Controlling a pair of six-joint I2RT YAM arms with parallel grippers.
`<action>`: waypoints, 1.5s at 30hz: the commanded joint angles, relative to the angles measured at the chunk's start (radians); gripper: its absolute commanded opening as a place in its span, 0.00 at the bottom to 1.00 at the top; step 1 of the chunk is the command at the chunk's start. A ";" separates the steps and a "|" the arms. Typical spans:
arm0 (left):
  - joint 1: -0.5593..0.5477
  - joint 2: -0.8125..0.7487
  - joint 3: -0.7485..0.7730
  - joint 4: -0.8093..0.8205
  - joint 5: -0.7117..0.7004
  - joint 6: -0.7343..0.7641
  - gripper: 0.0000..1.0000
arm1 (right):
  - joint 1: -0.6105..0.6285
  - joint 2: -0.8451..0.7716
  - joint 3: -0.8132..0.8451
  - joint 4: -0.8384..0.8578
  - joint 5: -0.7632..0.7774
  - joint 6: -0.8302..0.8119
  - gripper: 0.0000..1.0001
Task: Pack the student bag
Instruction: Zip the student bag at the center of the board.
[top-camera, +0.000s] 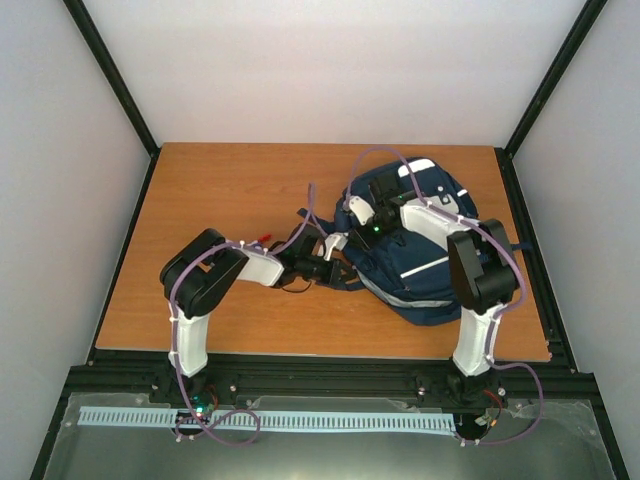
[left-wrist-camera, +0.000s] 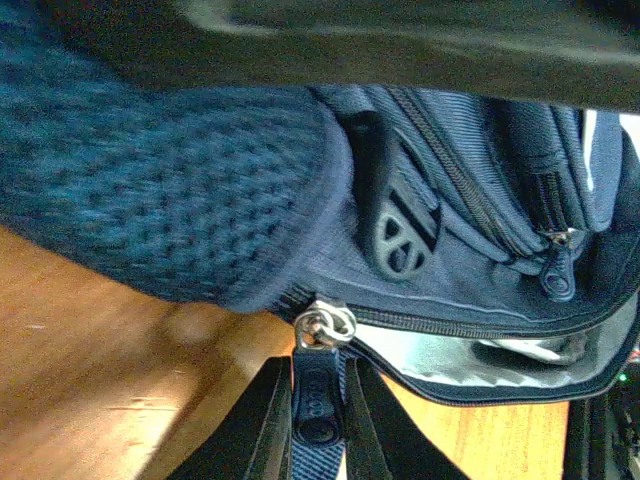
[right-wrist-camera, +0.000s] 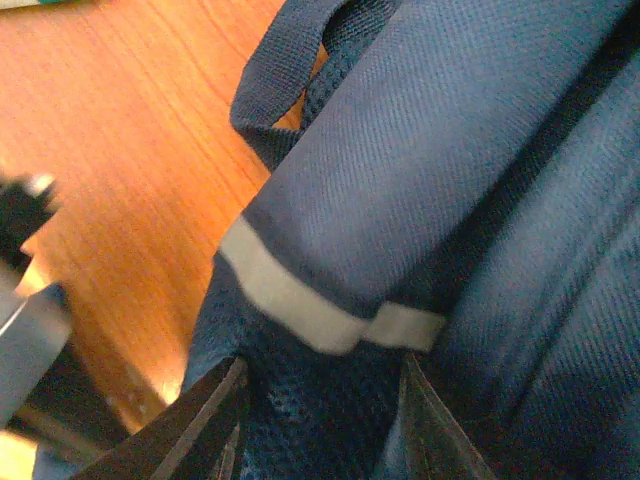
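**Narrow zip pull and soft fabric: two grips that could slip**

The student bag (top-camera: 425, 265) lay slumped at the right of the wooden worktop (top-camera: 230, 190). The left tool (left-wrist-camera: 318, 370) was clamped on the navy woven zip pull (left-wrist-camera: 318, 410), just below the metal slider (left-wrist-camera: 325, 325). A jerky tug could have let that narrow tab slide free, or the teeth might have snagged the silvery lining (left-wrist-camera: 450, 355) showing in the gap. The right tool (right-wrist-camera: 322, 385) appeared to pinch a thick, padded mesh fold beneath a white reflective stripe (right-wrist-camera: 300, 305). Such springy fabric might have crept out, leaving the limp bag to drag across the smooth wood.
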 joint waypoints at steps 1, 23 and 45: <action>-0.053 -0.016 -0.028 0.067 0.055 -0.075 0.03 | 0.007 0.123 0.067 -0.006 -0.052 0.050 0.42; -0.249 -0.050 -0.060 0.180 -0.061 -0.213 0.02 | -0.077 0.094 0.222 -0.096 -0.137 0.100 0.40; 0.051 -0.063 0.123 -0.185 -0.008 -0.037 0.01 | -0.499 -0.487 -0.377 -0.325 -0.171 -0.654 0.63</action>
